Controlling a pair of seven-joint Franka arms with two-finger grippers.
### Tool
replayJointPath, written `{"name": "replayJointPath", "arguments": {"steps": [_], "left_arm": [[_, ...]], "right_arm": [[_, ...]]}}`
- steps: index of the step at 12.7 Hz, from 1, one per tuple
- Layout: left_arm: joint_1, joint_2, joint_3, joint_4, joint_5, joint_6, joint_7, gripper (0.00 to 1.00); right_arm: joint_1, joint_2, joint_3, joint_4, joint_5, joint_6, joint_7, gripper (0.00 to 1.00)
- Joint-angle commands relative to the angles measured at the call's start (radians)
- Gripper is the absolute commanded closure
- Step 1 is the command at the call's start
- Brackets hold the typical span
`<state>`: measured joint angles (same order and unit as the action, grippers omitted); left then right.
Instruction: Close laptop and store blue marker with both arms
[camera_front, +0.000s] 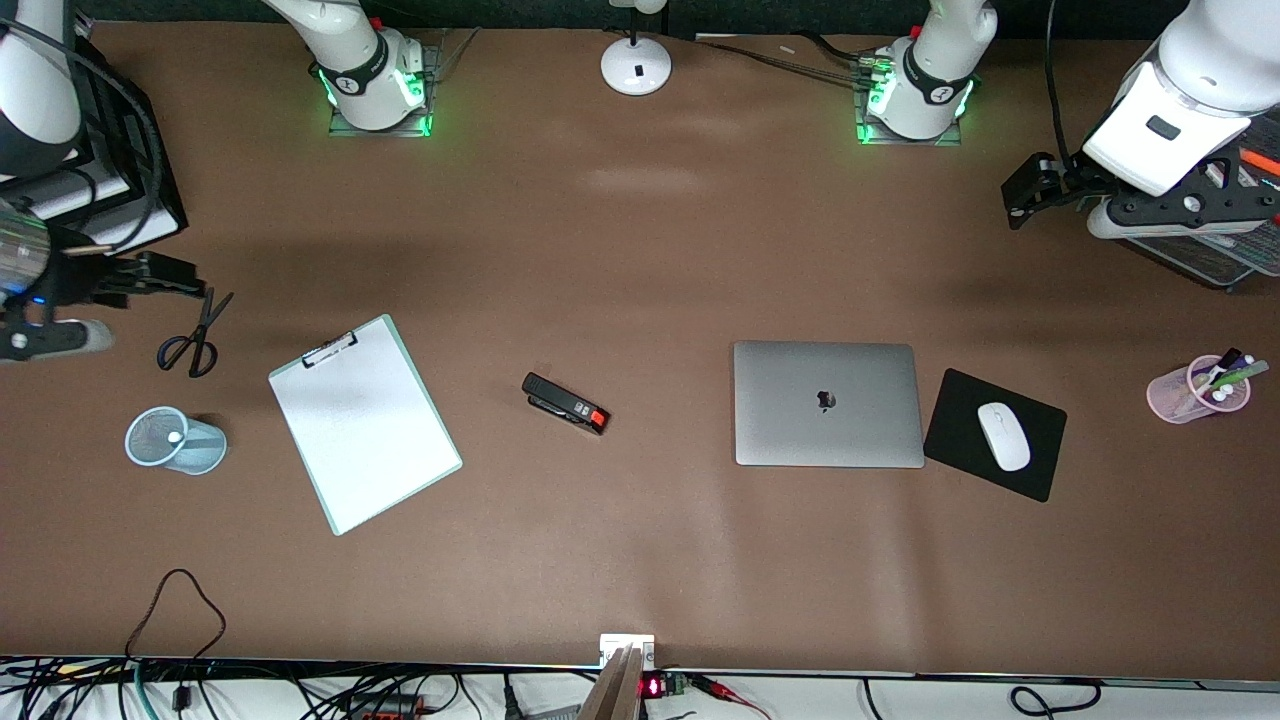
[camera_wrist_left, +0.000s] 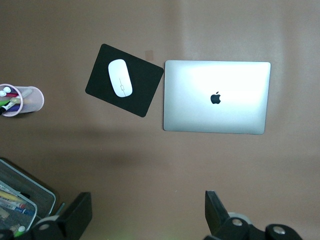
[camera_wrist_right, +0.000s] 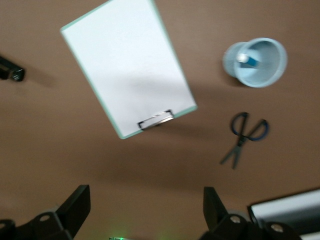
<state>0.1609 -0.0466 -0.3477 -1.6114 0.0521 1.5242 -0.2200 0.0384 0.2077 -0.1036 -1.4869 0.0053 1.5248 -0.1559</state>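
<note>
The silver-grey laptop (camera_front: 826, 404) (camera_wrist_left: 216, 96) lies shut on the table, lid up with its dark logo showing. A short blue marker (camera_wrist_right: 248, 60) with a white end (camera_front: 175, 436) sits inside a light-blue mesh cup (camera_front: 176, 441) (camera_wrist_right: 256, 62) toward the right arm's end. My left gripper (camera_front: 1022, 190) (camera_wrist_left: 148, 201) hangs open and empty over bare table at the left arm's end, apart from the laptop. My right gripper (camera_front: 183, 278) (camera_wrist_right: 146, 196) hangs open and empty over the table beside the scissors (camera_front: 193, 338).
A white clipboard (camera_front: 365, 422) and a black-and-red stapler (camera_front: 565, 403) lie mid-table. A black mousepad (camera_front: 958, 400) with a white mouse (camera_front: 1003, 435) sits beside the laptop. A pink cup (camera_front: 1190, 392) holds markers. A mesh tray (camera_front: 1215, 258) is under the left arm.
</note>
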Motion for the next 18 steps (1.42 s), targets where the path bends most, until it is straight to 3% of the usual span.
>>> {"name": "replayJointPath", "arguments": {"steps": [1,8,11,18], "left_arm": [[0.011,0.004,-0.007,0.018,-0.018,-0.015,0.018,0.00],[0.012,0.004,-0.007,0.015,-0.060,-0.012,0.019,0.00],[0.012,0.004,-0.007,0.013,-0.060,-0.013,0.019,0.00],[0.012,0.001,-0.007,0.013,-0.060,-0.016,0.019,0.00]], "right_arm": [[-0.043,-0.046,0.002,0.040,-0.054,-0.017,0.019,0.00],[-0.037,-0.140,0.012,-0.021,-0.025,-0.048,0.153,0.00],[-0.034,-0.221,0.012,-0.133,-0.027,0.030,0.151,0.00],[-0.035,-0.238,0.012,-0.128,-0.025,0.031,0.119,0.00]]}}
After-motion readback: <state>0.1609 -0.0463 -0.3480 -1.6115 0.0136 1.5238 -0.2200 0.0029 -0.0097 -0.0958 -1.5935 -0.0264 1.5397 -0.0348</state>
